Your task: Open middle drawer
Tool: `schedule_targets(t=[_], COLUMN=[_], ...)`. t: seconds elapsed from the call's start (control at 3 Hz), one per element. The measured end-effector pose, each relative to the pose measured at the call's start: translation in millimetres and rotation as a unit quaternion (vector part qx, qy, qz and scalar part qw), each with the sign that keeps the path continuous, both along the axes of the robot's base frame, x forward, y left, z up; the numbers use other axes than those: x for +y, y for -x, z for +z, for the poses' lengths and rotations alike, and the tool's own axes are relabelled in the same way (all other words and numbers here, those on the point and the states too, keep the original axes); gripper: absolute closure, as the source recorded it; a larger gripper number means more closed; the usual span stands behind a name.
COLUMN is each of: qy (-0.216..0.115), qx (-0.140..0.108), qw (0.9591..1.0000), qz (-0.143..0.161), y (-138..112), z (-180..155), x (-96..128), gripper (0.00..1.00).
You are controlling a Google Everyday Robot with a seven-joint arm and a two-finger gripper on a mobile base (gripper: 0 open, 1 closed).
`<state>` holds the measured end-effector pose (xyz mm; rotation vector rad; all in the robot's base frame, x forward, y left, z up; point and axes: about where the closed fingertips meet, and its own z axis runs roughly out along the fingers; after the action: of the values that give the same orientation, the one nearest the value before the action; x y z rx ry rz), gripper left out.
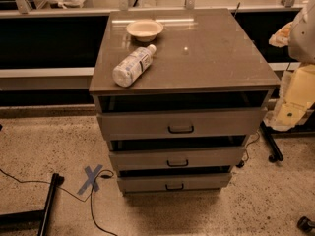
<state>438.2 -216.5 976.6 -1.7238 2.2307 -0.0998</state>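
Note:
The middle drawer (177, 157) is the second of three grey-brown fronts in a cabinet (187, 58), with a small dark loop handle (177, 163) at its centre. A dark gap shows above its front. The taller top drawer (181, 123) is above it and the slim bottom drawer (174, 183) is below. My pale arm comes in at the right edge. My gripper (294, 100) hangs beside the cabinet's right side, higher than the cabinet top, well away from the middle handle.
A plastic bottle (133, 65) lies on its side on the cabinet top, and a bowl (144, 29) stands behind it. A blue tape cross (91, 178), cables and a black stand leg (49, 200) are on the floor at the left. A low wall runs behind.

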Motion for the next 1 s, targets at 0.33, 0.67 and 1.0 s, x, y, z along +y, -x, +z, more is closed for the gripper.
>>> schedule_targets(t=[0.33,0.67,1.0], qy=[0.000,-0.029,-0.108], qx=[0.000,0.004,0.002], qw=[1.0000,0.9995,0.9933], qz=[0.000,0.013,0.041], y=[0.0,-0.7,12.6], z=[0.0,-19.4,-80.1], x=[0.0,-2.4,-4.7], gripper=[0.00,0.00,0.00])
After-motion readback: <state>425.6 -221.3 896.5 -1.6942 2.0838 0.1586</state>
